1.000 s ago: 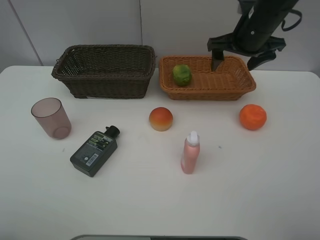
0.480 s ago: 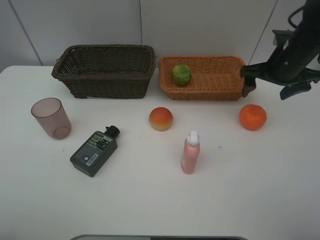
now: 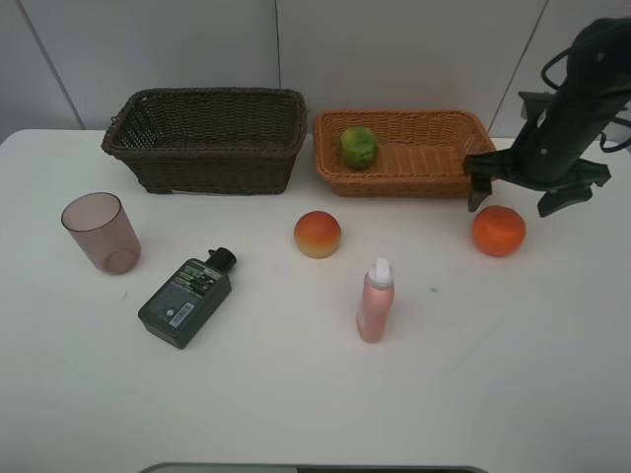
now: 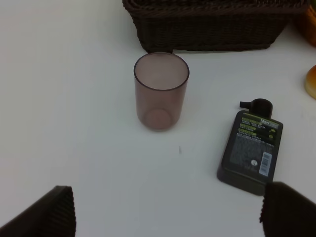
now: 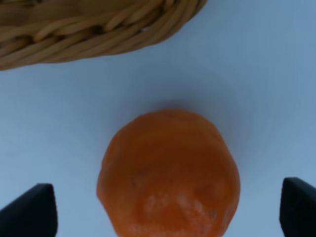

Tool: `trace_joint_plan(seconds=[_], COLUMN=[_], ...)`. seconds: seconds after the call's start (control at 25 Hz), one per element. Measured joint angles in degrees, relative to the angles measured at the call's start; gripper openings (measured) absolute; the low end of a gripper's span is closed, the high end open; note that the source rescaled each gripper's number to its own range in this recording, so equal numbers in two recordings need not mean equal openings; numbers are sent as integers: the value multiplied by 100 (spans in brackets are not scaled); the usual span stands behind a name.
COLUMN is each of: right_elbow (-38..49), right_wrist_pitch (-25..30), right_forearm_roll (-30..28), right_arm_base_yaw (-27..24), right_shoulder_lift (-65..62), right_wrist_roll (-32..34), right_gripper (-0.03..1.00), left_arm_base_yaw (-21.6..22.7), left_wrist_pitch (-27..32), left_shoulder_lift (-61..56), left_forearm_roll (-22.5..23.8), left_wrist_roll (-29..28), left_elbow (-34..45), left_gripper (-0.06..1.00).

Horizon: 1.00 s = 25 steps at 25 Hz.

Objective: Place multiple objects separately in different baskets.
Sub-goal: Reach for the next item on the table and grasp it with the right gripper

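Right end effector (image 3: 514,196) hangs just over the orange (image 3: 499,230) on the white tabletop (image 3: 463,394), jaws spread full & empty, one finger either side of the fruit w/o touching it. A sec ago it stood over the orange-tan basket (image 3: 409,183). It has since swung out past that basket's near right corner & dropped.

The green fruit (image 3: 359,147) lies inside the orange-tan basket, towards its left end, the only item binned so far. Nothing else has shifted: peach (image 3: 317,235) mid-tabletop, pink bottle (image 3: 376,301) upright just in front of it, purplish cup (image 3: 101,232) upright at far left, dark flat bottle (image 3: 185,298) lying near the cup, dark brown basket (image 3: 207,163) w/ no item seen in it. Left end effector (image 4: 168,212), out of the high view, hovers wide open w/ nothing held, back from cup & bottle, same as before.

Reading: drop-off looks done & the next pick is under way, w/ the orange the likely target. Five items to go. Probable next step: lower, close on the orange, lift. Which basket it belongs in can't be told here. Risk: the round fruit may roll if one finger nudges it first.
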Motion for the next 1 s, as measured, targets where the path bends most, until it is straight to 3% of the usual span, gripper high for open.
trace_joint_plan(seconds=[0.92, 1.0], right_elbow=[0, 0], right_wrist_pitch=[-559, -559], right_forearm_roll=[-12, -12], right_arm_base_yaw=[-62, -62], right_shoulder_lift=[947, 954], right_wrist_roll=[-7, -7], right_gripper=[100, 94], left_arm_base_yaw=[0, 0], left_wrist_pitch=[-7, -7], left_shoulder_lift=[0, 0], left_forearm_roll=[0, 0], left_wrist_roll=[0, 0], left_elbow=[0, 0], left_gripper=[96, 96])
